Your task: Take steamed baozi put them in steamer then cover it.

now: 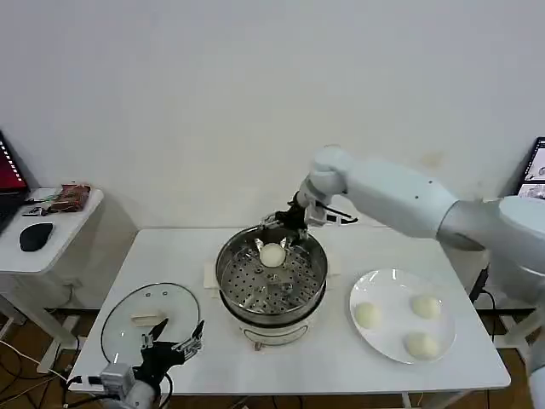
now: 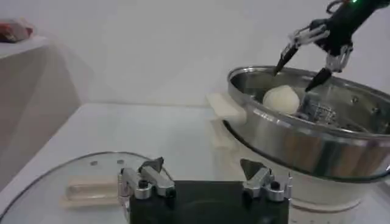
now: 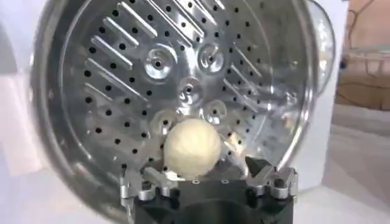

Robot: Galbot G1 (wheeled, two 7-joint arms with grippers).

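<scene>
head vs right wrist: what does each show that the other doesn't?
Head alone: three baozi on the plate, the cover flat on the table, the left gripper open near it. Right wrist alone: a close look at the tray holes. Both: the steamer with one baozi on its tray, the right gripper open over it.

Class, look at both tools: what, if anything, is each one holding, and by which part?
Nothing is held. The right tool hangs open above the baozi lying in the steamer; the left tool is open beside the cover.
</scene>
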